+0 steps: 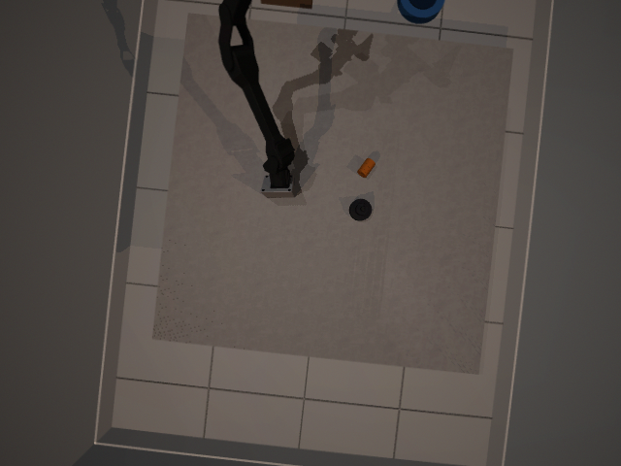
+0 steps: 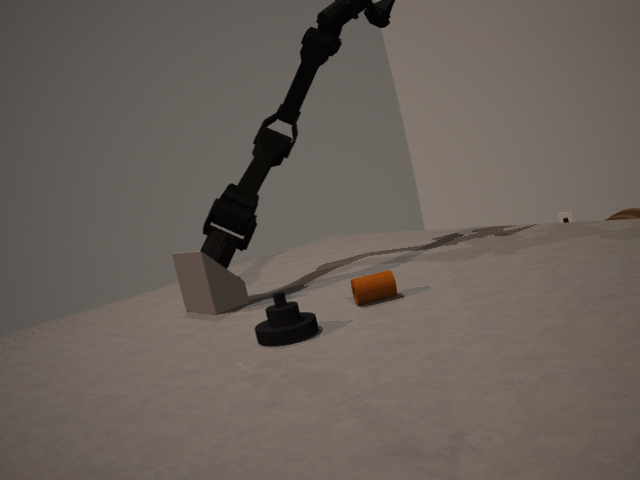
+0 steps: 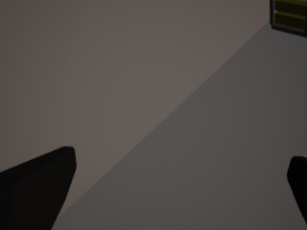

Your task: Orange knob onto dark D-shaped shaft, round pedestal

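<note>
The orange knob [image 1: 366,167] [image 2: 374,287] lies on its side on the mat, with one end opening showing in the exterior view. The dark round pedestal [image 1: 360,209] [image 2: 286,330] stands upright near it, with its thin shaft [image 2: 279,299] bare and pointing up. The shaft's flat side cannot be made out. My gripper [image 3: 183,162] is wide open and empty. The arm is stretched up high, far above the knob and pedestal, and the fingers are partly cut off at the top of the exterior view. The wrist view shows only walls between the fingers.
The arm's base block [image 1: 277,192] [image 2: 199,284] stands on the mat [image 1: 280,281], left of the pedestal. A blue round container [image 1: 420,14] and a brown object [image 1: 286,2] are at the top edge of the top view. Walls surround the floor.
</note>
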`<action>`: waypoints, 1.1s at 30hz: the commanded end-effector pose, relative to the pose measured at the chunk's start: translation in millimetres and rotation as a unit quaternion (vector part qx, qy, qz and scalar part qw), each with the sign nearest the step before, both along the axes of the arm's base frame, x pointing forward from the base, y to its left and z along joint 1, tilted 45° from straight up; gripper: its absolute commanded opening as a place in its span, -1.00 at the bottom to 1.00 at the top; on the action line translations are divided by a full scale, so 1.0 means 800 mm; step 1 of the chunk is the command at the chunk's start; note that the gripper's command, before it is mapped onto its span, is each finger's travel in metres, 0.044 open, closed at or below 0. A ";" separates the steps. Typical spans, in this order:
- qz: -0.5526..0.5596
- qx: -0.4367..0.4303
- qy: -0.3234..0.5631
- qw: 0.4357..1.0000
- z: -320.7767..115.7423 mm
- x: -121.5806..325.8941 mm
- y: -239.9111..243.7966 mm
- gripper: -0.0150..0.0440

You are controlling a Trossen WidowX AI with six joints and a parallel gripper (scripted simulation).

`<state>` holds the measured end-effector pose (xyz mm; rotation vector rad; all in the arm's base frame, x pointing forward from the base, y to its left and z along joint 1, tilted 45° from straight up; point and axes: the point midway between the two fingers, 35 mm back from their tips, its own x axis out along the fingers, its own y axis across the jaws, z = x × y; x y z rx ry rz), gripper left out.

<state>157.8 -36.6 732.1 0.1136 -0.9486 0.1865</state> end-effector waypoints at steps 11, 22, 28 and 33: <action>-0.065 0.035 0.274 0.959 -0.162 0.219 -0.086 1.00; -0.074 -0.054 0.499 0.862 -0.348 0.331 -0.092 1.00; -0.042 -0.132 0.610 0.780 -0.464 0.361 -0.074 1.00; 0.011 -0.208 0.689 0.694 -0.564 0.363 -0.048 1.00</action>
